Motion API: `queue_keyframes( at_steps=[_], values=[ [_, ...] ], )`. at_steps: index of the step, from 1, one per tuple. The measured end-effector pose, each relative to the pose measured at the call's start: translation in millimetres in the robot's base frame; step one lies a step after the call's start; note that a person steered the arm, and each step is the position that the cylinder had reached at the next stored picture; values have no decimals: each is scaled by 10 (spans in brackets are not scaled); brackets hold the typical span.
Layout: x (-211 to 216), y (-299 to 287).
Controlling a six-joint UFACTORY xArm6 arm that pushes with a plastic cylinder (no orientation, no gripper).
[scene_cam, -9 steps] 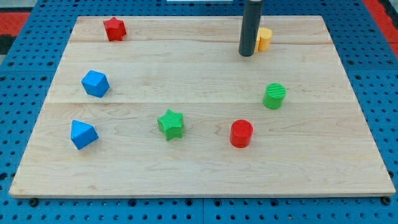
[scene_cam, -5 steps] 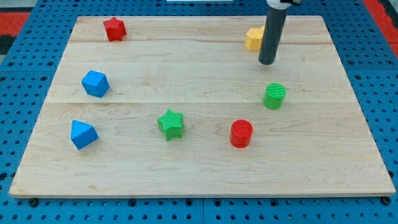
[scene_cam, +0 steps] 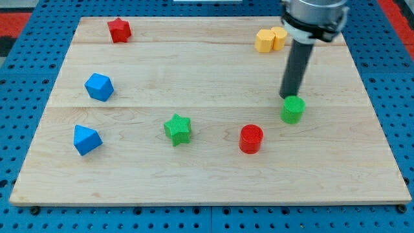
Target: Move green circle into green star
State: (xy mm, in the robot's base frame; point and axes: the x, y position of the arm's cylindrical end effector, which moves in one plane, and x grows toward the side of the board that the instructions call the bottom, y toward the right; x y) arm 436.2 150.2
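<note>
The green circle (scene_cam: 292,109) is a short green cylinder at the view's right middle of the wooden board (scene_cam: 207,175). The green star (scene_cam: 177,128) lies to its left, past the board's centre and a little lower. My tip (scene_cam: 289,96) stands right at the circle's top-left edge, touching or nearly touching it. The rod rises from there toward the view's top.
A red cylinder (scene_cam: 251,139) sits between star and circle, slightly lower. Two yellow blocks (scene_cam: 270,39) lie at the top right. A red star (scene_cam: 118,30) is at the top left. Two blue blocks (scene_cam: 98,86) (scene_cam: 86,140) are on the left.
My tip moved from beside the yellow blocks down the view to the green circle. The circle shifted a little down and to the right.
</note>
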Motion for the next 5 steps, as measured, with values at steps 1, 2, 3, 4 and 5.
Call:
queue_keyframes(
  at_steps=[1,2,3,4,5],
  values=[
    [238,125],
    [423,376],
    [762,80],
    [540,-473],
    [479,-926]
  ],
)
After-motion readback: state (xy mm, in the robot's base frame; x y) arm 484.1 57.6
